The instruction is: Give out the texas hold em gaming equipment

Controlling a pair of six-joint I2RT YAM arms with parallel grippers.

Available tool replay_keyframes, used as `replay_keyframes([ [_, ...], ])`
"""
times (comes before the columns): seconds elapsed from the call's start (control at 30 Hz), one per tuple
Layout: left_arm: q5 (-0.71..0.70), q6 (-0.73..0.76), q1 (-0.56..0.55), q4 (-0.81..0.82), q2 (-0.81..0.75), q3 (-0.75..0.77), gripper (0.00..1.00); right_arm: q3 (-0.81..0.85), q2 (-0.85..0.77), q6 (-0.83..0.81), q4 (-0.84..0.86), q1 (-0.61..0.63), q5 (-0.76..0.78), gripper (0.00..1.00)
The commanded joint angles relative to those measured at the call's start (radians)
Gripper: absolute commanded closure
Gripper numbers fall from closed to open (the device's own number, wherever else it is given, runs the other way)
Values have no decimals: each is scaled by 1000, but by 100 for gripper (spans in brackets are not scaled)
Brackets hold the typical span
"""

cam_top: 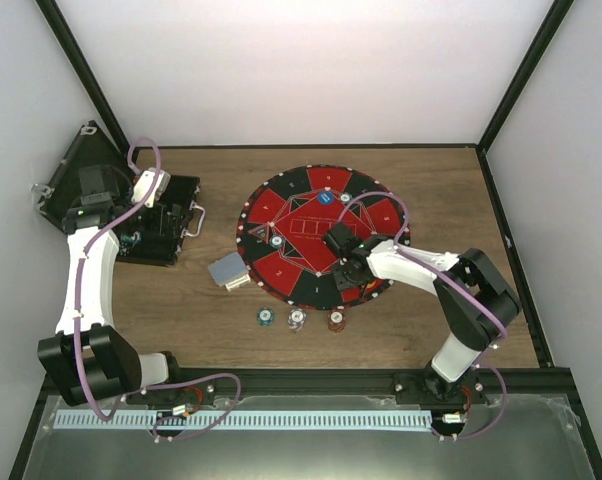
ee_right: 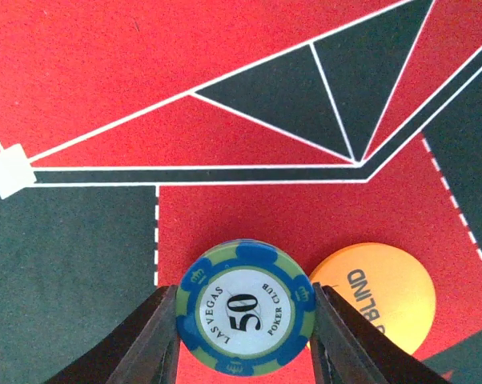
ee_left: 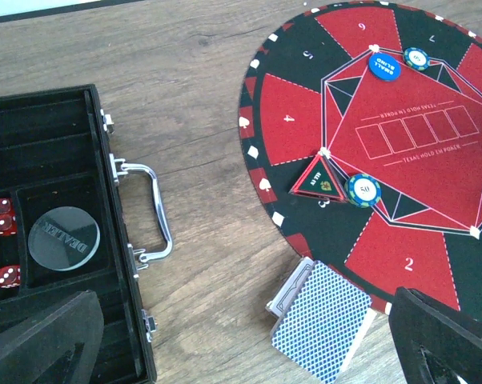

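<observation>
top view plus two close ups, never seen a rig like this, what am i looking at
Two robot arms are bolted to the near edge of a table. The top view looks down from above and behind: left arm on the left, right arm on the right. The other two pictures come from a camera on each wrist, looking past that arm's own fingers. On the table lie a round red-and-black mat, an open black case, a deck of cards and three stacks of chips in front of the mat. The left gripper hangs open by the case, holding nothing. The right gripper is closed on a blue-green 50 chip at the mat, beside an orange blind disc.
</observation>
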Motion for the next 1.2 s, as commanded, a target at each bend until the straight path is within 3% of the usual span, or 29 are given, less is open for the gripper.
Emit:
replay_keyframes([
  [0.0, 18, 15, 5, -11, -16, 27, 0, -25, -27, 25, 53, -6, -14, 85],
  [0.23, 16, 16, 6, -11, -17, 29, 0, -26, -10, 23, 62, -5, -25, 78],
  [0.37, 17, 17, 5, -12, -18, 26, 0, -16, -22, 20, 53, -6, -24, 54],
  [0.6, 23, 15, 6, -10, -11, 29, 0, 59, -83, 5, -20, 0, 5, 29],
  [0.87, 23, 11, 5, -5, -4, 31, 0, 157, -151, 5, -101, 154, -6, 24],
  [1.17, 31, 5, 6, -3, -2, 39, 0, 198, -41, 63, -109, 382, -73, 19],
])
